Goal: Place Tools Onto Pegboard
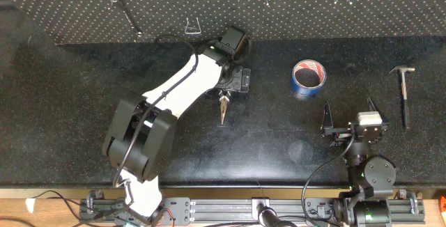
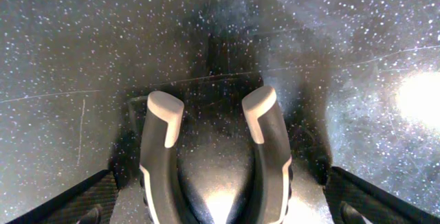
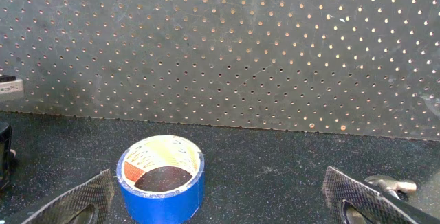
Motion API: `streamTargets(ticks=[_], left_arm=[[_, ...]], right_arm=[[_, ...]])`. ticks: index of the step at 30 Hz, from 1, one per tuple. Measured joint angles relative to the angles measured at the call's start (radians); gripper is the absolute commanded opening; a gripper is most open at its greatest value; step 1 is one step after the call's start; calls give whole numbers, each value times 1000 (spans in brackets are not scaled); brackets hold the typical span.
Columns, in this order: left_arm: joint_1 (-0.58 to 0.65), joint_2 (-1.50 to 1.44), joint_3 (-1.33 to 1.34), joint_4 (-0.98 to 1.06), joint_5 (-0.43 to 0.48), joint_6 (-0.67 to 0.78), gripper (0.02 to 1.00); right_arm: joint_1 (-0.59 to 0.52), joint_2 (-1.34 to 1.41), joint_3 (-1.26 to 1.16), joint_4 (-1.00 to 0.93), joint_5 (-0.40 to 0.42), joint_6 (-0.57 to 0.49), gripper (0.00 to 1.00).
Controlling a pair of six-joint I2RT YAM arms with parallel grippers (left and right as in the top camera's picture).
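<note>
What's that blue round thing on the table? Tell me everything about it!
It's a roll of tape: blue outside, with a pale inner ring bearing red print. It lies flat, hole up, on the dark speckled table, in front of the pegboard. Only the table touches it.

light: even, overhead, moderately bright | glare: white patch thrown on the worktop (image 2: pixel 419 97) in the left wrist view | shadow: dark halo cast around the pliers (image 2: pixel 159 141) | focus: pegboard (image 3: pixel 275 66) rendered sharp edge to edge
</note>
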Motion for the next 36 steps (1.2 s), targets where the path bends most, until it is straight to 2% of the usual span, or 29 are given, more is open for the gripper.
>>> streamTargets(ticks=[3, 5, 7, 8, 11, 12, 26, 30, 32, 33, 34, 36], left_arm=[[0, 1, 0, 0, 0, 0, 963], [0, 1, 1, 6, 0, 0, 899], [0, 3, 2, 17, -1, 4, 726], [0, 3, 2, 19, -3, 3, 603], [0, 5, 6, 19, -3, 6, 369], [0, 5, 7, 19, -3, 6, 336], [0, 5, 11, 19, -1, 6, 325], [0, 5, 11, 21, 0, 6, 275], [0, 5, 11, 27, 0, 7, 202], [0, 5, 11, 29, 0, 7, 77], [0, 5, 11, 31, 1, 7, 29], [0, 5, 10, 32, 0, 7, 29]], right_arm=[[0, 0, 0, 0, 0, 0, 991], [0, 0, 0, 0, 0, 0, 991], [0, 0, 0, 0, 0, 0, 991], [0, 0, 0, 0, 0, 0, 991], [0, 0, 0, 0, 0, 0, 991], [0, 0, 0, 0, 0, 0, 991], [0, 0, 0, 0, 0, 0, 991], [0, 0, 0, 0, 0, 0, 989], [0, 0, 0, 0, 0, 0, 991], [0, 0, 0, 0, 0, 0, 991], [0, 0, 0, 0, 0, 0, 991], [0, 0, 0, 0, 0, 0, 991]])
